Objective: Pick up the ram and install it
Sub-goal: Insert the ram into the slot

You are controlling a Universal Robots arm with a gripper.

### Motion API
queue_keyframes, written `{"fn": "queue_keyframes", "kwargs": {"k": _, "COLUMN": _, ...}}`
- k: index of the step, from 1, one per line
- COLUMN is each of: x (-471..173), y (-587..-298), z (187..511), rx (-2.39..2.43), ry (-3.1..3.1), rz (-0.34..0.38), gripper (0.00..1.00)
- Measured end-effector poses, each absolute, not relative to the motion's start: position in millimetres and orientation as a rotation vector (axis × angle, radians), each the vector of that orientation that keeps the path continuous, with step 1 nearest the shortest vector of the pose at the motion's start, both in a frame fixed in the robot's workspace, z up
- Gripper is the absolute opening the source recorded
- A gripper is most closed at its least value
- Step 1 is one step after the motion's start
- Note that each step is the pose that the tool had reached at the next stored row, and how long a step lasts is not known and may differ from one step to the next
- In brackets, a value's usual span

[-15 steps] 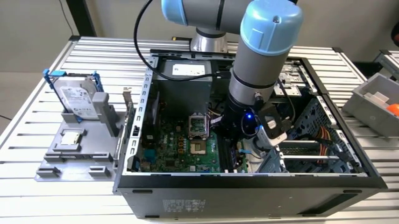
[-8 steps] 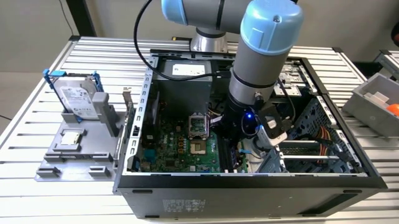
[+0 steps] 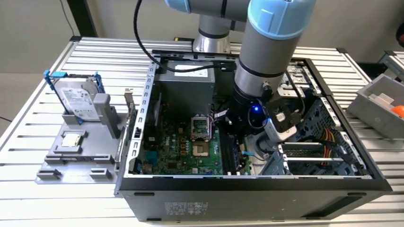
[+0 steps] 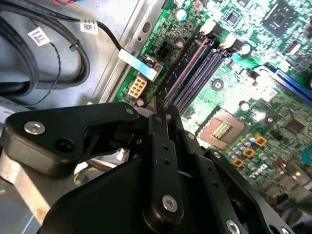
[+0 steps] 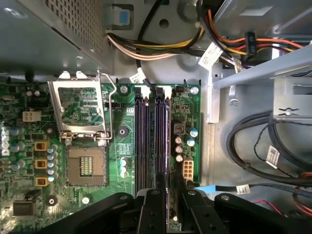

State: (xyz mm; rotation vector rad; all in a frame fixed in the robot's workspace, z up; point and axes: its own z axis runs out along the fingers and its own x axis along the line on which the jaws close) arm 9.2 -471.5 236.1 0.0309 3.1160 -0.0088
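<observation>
Exterior view high above case [image 3: 252, 184]; both wrist views near motherboard [image 5: 185, 105].

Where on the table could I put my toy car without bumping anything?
The ribbed table is bare along the exterior view's left edge, beside the gray holder with the hard drive, and in front of that holder. Inside the computer case it is crowded: the robot arm reaches down over the green board and cables.

1 robot arm [image 3: 265, 61], 1 PC case [image 3: 252, 189], 1 hard drive [image 3: 79, 99], 1 processor chip [image 3: 71, 139], 4 RAM slots [image 5: 152, 141].
</observation>
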Motion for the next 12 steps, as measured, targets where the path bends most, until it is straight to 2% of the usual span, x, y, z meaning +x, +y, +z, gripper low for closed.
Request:
{"fn": "queue_keyframes", "kwargs": {"k": 4, "x": 9.3, "y": -471.5, "z": 239.7, "rx": 0.031, "ry": 3.116, "rz": -0.008, "gripper": 1.0}}
{"fn": "queue_keyframes", "kwargs": {"k": 5, "x": 9.2, "y": -471.5, "z": 239.7, "rx": 0.031, "ry": 3.116, "rz": -0.008, "gripper": 0.0}}
{"fn": "queue_keyframes", "kwargs": {"k": 12, "x": 9.0, "y": -471.5, "z": 239.7, "rx": 0.031, "ry": 3.116, "rz": -0.008, "gripper": 0.0}}
